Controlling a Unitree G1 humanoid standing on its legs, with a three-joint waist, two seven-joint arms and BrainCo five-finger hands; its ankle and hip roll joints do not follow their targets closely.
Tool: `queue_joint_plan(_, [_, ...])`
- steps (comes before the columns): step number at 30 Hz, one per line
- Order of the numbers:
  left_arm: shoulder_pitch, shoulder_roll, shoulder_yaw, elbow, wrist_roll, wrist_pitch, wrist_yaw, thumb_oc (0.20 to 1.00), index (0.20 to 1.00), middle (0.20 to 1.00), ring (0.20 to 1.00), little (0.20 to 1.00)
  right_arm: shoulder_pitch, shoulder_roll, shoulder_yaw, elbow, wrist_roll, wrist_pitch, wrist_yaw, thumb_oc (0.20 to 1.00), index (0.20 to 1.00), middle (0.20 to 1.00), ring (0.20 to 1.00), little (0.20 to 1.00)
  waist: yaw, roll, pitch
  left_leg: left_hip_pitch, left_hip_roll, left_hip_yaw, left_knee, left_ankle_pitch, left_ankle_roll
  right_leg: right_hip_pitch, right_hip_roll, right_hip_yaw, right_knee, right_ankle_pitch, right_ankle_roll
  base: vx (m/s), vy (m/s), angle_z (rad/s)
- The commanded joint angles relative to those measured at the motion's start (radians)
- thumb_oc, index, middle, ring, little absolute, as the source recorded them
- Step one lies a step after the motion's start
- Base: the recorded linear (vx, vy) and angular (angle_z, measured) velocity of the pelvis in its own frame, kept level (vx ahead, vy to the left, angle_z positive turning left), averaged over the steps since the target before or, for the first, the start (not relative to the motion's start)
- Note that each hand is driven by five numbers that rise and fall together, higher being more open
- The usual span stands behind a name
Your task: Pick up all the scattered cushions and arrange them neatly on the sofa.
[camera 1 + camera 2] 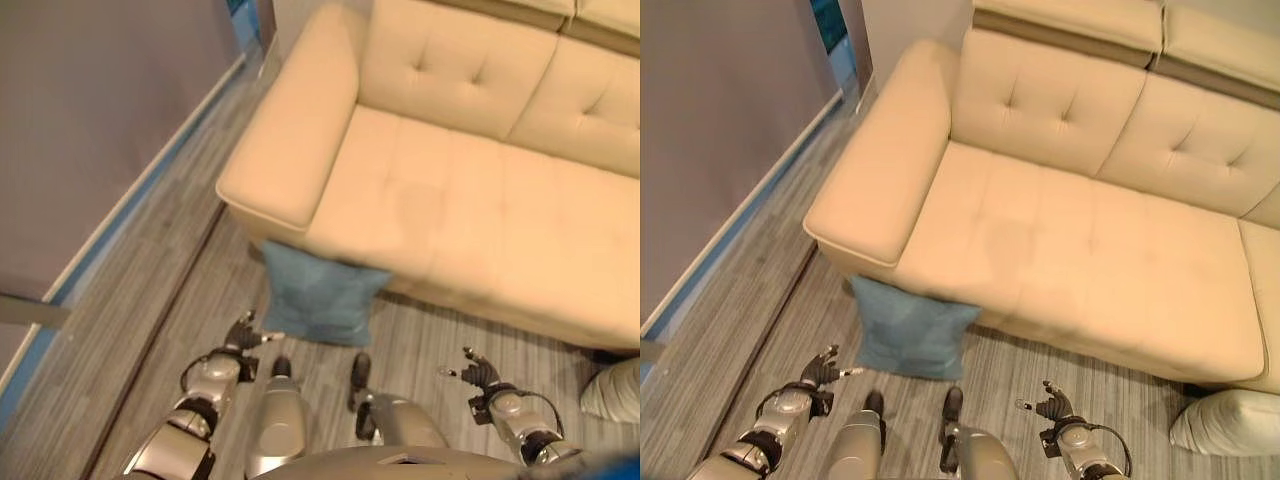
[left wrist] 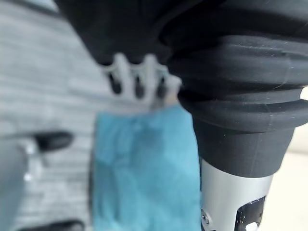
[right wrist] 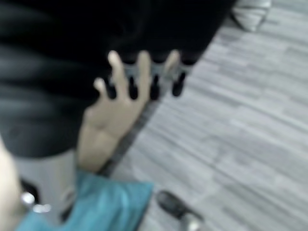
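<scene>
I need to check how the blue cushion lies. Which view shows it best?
The right eye view: the whole blue cushion leans against the sofa front on the floor. The left eye view matches; both wrist views show blurred parts.

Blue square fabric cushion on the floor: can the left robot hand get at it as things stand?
Probably yes: the blue square fabric cushion leans against the sofa front, the left robot hand is open in the air well above it, nothing between them.

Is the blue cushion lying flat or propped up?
Propped up: the blue cushion stands on the floor, leaning against the sofa.
</scene>
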Motion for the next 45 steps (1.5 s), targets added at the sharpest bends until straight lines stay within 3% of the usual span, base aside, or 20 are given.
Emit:
queue_joint_plan(1, [0.006, 0.015, 0.021, -0.060, -0.029, -0.033, 0.009, 1.000, 1.000, 1.000, 1.000, 1.000, 0.014, -0.053, 0.020, -0.058, 0.026, -0.011, -0.009, 1.000, 1.000, 1.000, 1.000, 1.000, -0.002, 0.013, -0.007, -0.015, -0.048, 0.000, 0.137, -0.042, 0.032, 0.023, -0.058, 0.047, 0.070, -0.052, 0.088, 0.06, 0.223, -0.39])
queue_joint_plan(3, [0.002, 0.022, 0.016, -0.074, -0.031, -0.036, 0.008, 1.000, 1.000, 1.000, 1.000, 1.000, 0.007, -0.052, 0.023, -0.066, 0.029, -0.013, -0.009, 1.000, 1.000, 1.000, 1.000, 1.000, 0.002, 0.007, -0.003, -0.022, -0.057, 0.002, 0.154, -0.052, 0.035, 0.014, -0.064, 0.059, 0.072, -0.047, 0.092, 0.04, 0.213, -0.55])
queue_joint_plan(4, [0.007, 0.033, 0.023, -0.090, -0.035, -0.039, 0.014, 1.000, 1.000, 1.000, 1.000, 1.000, -0.006, -0.049, 0.024, -0.089, 0.032, -0.015, -0.009, 1.000, 1.000, 1.000, 1.000, 1.000, 0.015, -0.004, 0.001, -0.029, -0.069, 0.017, 0.183, -0.091, 0.055, 0.008, -0.081, 0.087, 0.084, -0.042, 0.109, 0.02, 0.138, -0.54])
queue_joint_plan(7, [0.009, 0.053, 0.043, -0.116, -0.033, -0.049, 0.040, 1.000, 1.000, 1.000, 1.000, 1.000, -0.018, -0.039, 0.026, -0.100, 0.034, -0.017, -0.012, 1.000, 1.000, 1.000, 1.000, 1.000, 0.030, -0.015, 0.007, -0.032, -0.077, 0.042, 0.215, -0.125, 0.069, 0.007, -0.098, 0.103, 0.088, -0.041, 0.120, 0.05, 0.154, -0.53])
queue_joint_plan(16, [-0.017, 0.066, 0.060, -0.139, 0.036, -0.066, 0.159, 1.000, 1.000, 1.000, 1.000, 1.000, -0.075, -0.013, 0.045, -0.157, 0.054, -0.038, -0.047, 1.000, 1.000, 1.000, 1.000, 1.000, 0.050, -0.036, 0.045, -0.085, -0.082, 0.063, 0.273, -0.152, 0.080, -0.034, -0.120, 0.116, 0.083, -0.018, 0.136, 0.02, 0.052, -0.12])
queue_joint_plan(22, [-0.135, 0.005, 0.034, -0.077, -0.093, -0.060, 0.212, 1.000, 1.000, 1.000, 1.000, 1.000, -0.257, -0.019, 0.101, -0.167, 0.083, -0.038, -0.135, 1.000, 1.000, 1.000, 1.000, 1.000, 0.040, -0.002, 0.127, -0.228, -0.084, 0.070, 0.289, -0.115, 0.076, -0.188, -0.124, 0.113, 0.105, 0.015, 0.130, -0.11, 0.018, 0.02])
queue_joint_plan(26, [-0.245, -0.015, -0.002, -0.047, -0.084, -0.055, 0.261, 1.000, 1.000, 1.000, 1.000, 1.000, -0.373, -0.034, 0.090, -0.180, 0.120, -0.051, -0.201, 1.000, 1.000, 1.000, 1.000, 1.000, 0.018, 0.023, 0.160, -0.358, -0.082, 0.069, 0.307, -0.096, 0.075, -0.332, -0.122, 0.106, 0.141, 0.025, 0.127, -0.11, 0.004, 0.06])
queue_joint_plan(28, [-0.290, -0.014, -0.008, -0.050, -0.086, -0.055, 0.287, 1.000, 1.000, 1.000, 1.000, 1.000, -0.408, -0.040, 0.090, -0.194, 0.127, -0.065, -0.229, 1.000, 1.000, 1.000, 1.000, 1.000, 0.015, 0.036, 0.169, -0.403, -0.073, 0.058, 0.328, -0.123, 0.068, -0.383, -0.113, 0.103, 0.165, 0.004, 0.132, 0.00, 0.000, 0.00])
queue_joint_plan(35, [-0.481, 0.003, -0.034, -0.089, -0.044, -0.056, 0.416, 1.000, 1.000, 1.000, 1.000, 1.000, -0.561, -0.068, 0.073, -0.240, 0.114, -0.121, -0.362, 1.000, 1.000, 1.000, 1.000, 1.000, -0.016, 0.061, 0.198, -0.642, -0.073, 0.032, 0.383, -0.119, 0.075, -0.655, -0.125, 0.112, 0.266, 0.003, 0.135, -0.02, 0.003, 0.06])
queue_joint_plan(41, [-0.540, 0.034, -0.036, -0.139, -0.041, -0.051, 0.440, 1.000, 1.000, 1.000, 1.000, 1.000, -0.610, -0.095, 0.072, -0.246, 0.109, -0.120, -0.380, 1.000, 1.000, 1.000, 1.000, 1.000, -0.022, 0.068, 0.208, -0.721, -0.074, 0.023, 0.414, -0.126, 0.080, -0.739, -0.131, 0.120, 0.300, -0.002, 0.136, 0.02, 0.007, 0.04])
queue_joint_plan(45, [-0.591, 0.103, -0.027, -0.162, -0.005, -0.038, 0.451, 1.000, 1.000, 1.000, 1.000, 1.000, -0.642, -0.147, 0.065, -0.242, 0.117, -0.113, -0.359, 1.000, 1.000, 1.000, 1.000, 1.000, -0.028, 0.076, 0.216, -0.780, -0.076, 0.026, 0.426, -0.130, 0.083, -0.818, -0.139, 0.132, 0.336, -0.008, 0.136, 0.03, 0.031, 0.06])
